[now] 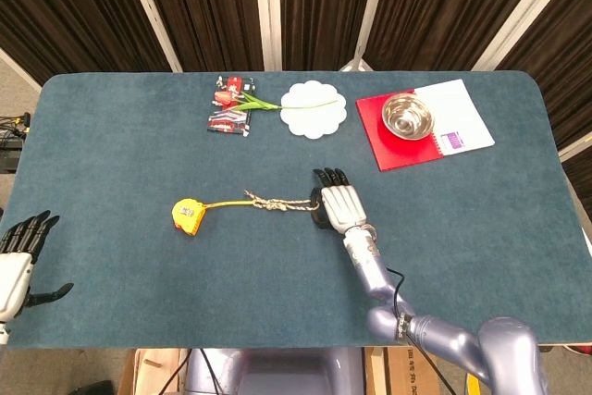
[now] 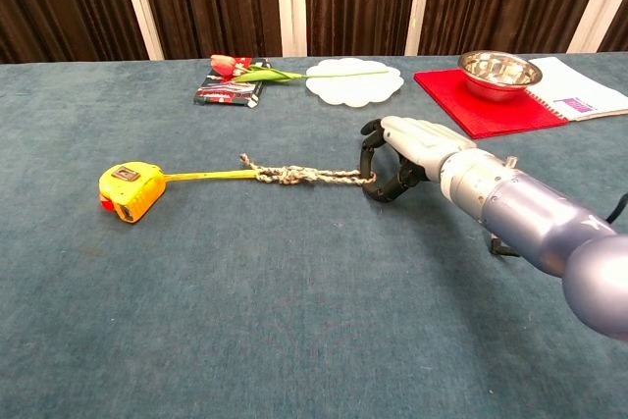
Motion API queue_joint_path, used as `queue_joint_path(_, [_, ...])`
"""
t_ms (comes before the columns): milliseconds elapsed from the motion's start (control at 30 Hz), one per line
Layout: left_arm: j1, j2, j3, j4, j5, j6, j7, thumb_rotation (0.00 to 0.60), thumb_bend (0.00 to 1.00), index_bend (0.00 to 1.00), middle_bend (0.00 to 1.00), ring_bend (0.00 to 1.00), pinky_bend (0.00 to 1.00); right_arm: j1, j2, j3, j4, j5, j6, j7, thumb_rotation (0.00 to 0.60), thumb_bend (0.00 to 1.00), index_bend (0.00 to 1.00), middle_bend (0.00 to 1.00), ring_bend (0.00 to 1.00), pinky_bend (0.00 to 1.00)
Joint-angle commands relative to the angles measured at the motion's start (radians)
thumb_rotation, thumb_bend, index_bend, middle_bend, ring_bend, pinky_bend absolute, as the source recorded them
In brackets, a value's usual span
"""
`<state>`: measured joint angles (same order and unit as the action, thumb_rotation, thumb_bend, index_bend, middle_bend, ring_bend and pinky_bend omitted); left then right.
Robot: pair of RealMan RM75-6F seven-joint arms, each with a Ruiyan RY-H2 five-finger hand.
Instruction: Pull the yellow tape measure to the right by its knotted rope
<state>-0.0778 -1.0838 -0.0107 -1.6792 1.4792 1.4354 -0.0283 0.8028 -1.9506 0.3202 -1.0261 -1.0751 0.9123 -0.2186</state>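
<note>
A yellow tape measure [image 1: 188,214] [image 2: 130,190] lies left of centre on the blue table. Its yellow blade runs right into a knotted rope [image 1: 273,203] [image 2: 294,175] lying straight on the cloth. My right hand [image 1: 340,207] [image 2: 412,149] sits at the rope's right end, with its fingers and thumb curled closed around that end. My left hand [image 1: 18,256] hovers at the table's near left corner with its fingers spread and nothing in it, far from the tape measure. It shows only in the head view.
At the back lie a tulip [image 1: 242,99] on a small packet [image 1: 228,119], a white scalloped plate [image 1: 314,109], and a steel bowl [image 1: 408,116] on a red notebook [image 1: 388,141] with white paper [image 1: 462,108] beside it.
</note>
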Motion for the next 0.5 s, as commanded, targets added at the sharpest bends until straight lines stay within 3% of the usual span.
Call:
queue_joint_path(33, [0.000,0.000,0.000,0.000,-0.001,0.000,-0.001,0.600,0.00,0.00,0.00,0.00,0.00,0.000,-0.001,0.000,-0.001,0.002,0.000,0.001,0.600,0.42,0.58,0.13,0.00,0.00])
queue_joint_path(333, [0.001,0.002,0.000,0.000,-0.004,-0.001,-0.002,0.600,0.00,0.00,0.00,0.00,0.00,-0.006,0.009,0.002,-0.040,-0.003,0.013,0.008,0.600,0.45,0.61,0.13,0.00,0.00])
queue_joint_path(500, [0.003,0.003,0.001,0.000,-0.002,0.002,-0.004,0.600,0.00,0.00,0.00,0.00,0.00,-0.019,0.043,0.024,-0.130,0.013,0.027,0.022,0.600,0.45,0.61,0.13,0.00,0.00])
